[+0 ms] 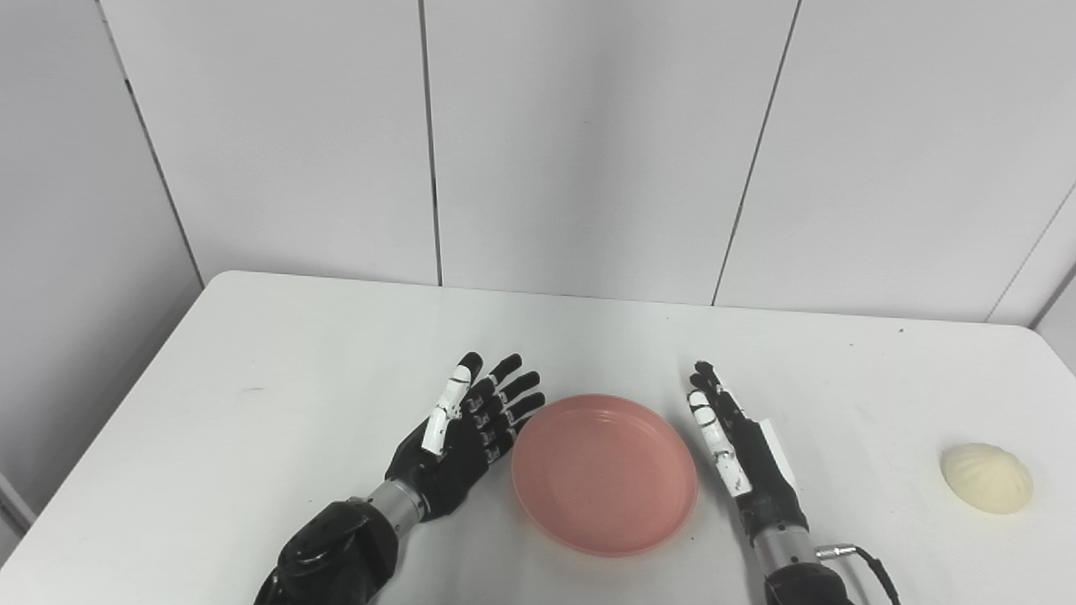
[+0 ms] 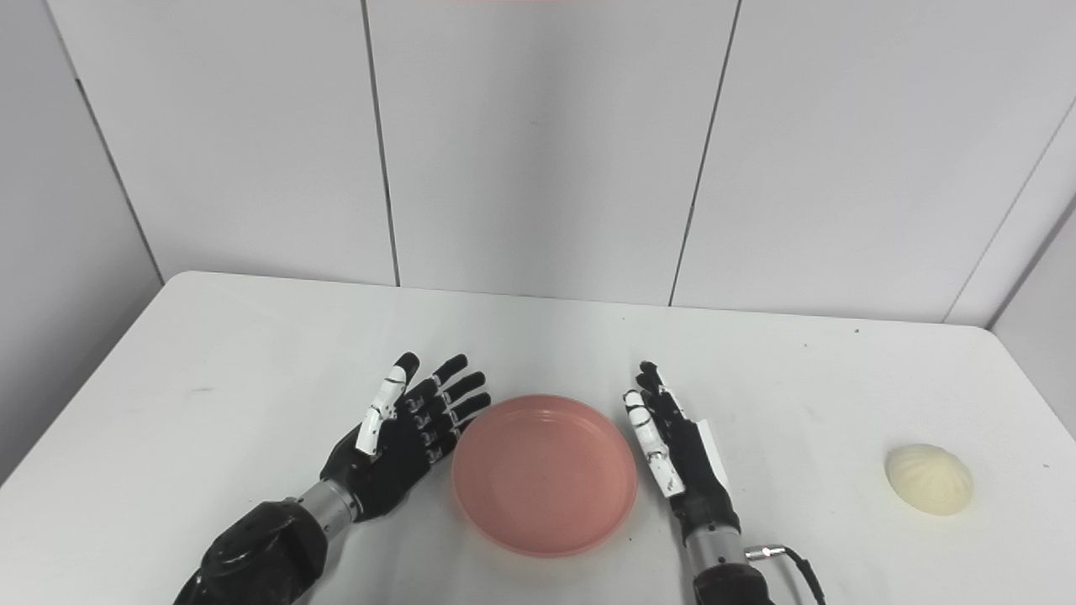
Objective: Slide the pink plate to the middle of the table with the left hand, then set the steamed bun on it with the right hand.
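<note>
So the pink plate [image 1: 603, 472] is sitting on the white table [image 1: 294, 361] near the front edge, roughly centred, right between the two hands. Left hand [image 1: 465, 435] is just beside the plate's left rim, fingers spread wide and holding nothing; can't really tell if the fingertips [image 1: 531, 405] actually touch the rim or just hang close to it. Right hand [image 1: 738, 449] is just off the plate's right side, turned edge-on with its fingers straight and apart, also empty. The steamed bun [image 1: 986, 478] is well apart, way over at the right end of the table, lying by itself. No logos or writing I can read on anything. Both arms get cut off at the bottom edge. There's a little cable [image 1: 870, 563] poking out at the right wrist. The two views show pretty much the same stuff, just shifted sideways a bit.
</note>
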